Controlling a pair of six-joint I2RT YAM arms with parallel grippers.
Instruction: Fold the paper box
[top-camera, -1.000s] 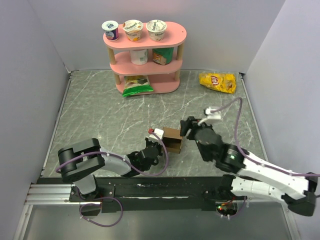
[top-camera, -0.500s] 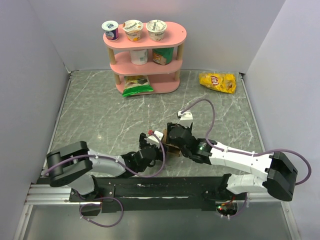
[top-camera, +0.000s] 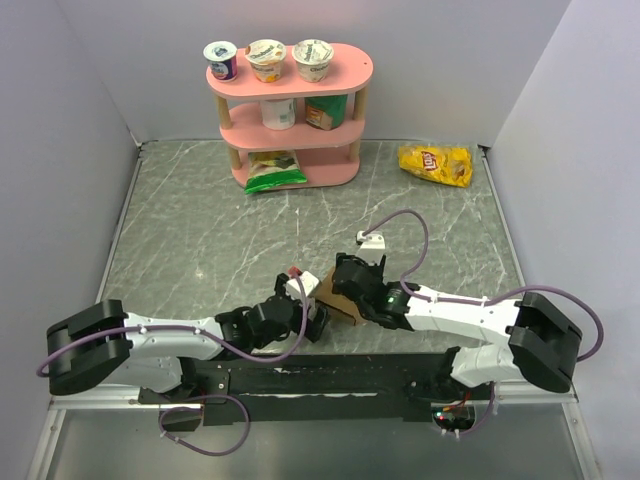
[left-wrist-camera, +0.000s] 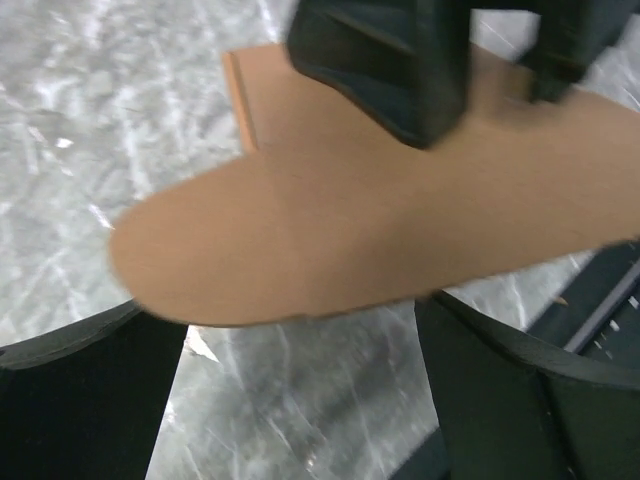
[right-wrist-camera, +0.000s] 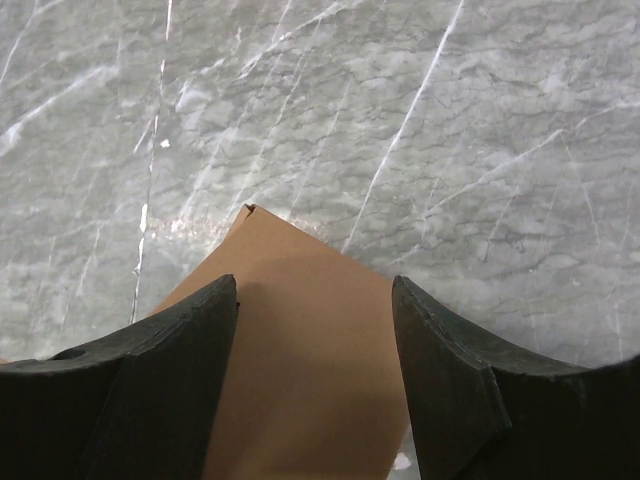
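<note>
Nearest, low along the near edge of the grey marbled worktop (top-camera: 180, 240): left gripper (left-wrist-camera: 300, 335), with jaws spread wide, only bare stone between them, holding nothing. Looks freshly let go, and lying flatter and further left than a second ago.

Just ahead of those jaws: a rounded flap of the small plain brown cardboard paper box (top-camera: 338, 298), hanging loose over the worktop rather than tucked in.

Next, reaching in low from the right: right gripper (right-wrist-camera: 312, 290), jaws well open around an edge of the paper box, with a flat brown panel filling the whole gap between the two fingers. Came down over the last second from a raised pose almost directly above.

Paper box itself: mid-worktop, just beyond the arm bases, between the two grippers, now tipped up on an edge instead of standing square as a second ago.

Reads as mid-fold: right side open around the box's edge, left side freed to come back for the loose flap. Fold judged unfinished while that flap stays out.

Farther back, well apart from all this and unmoved: a crinkled yellow chip bag (top-camera: 435, 165) at the far right, then a pink three-tier shelf (top-camera: 345, 172) against the back wall, carrying yoghurt cups (top-camera: 266, 58)
</note>
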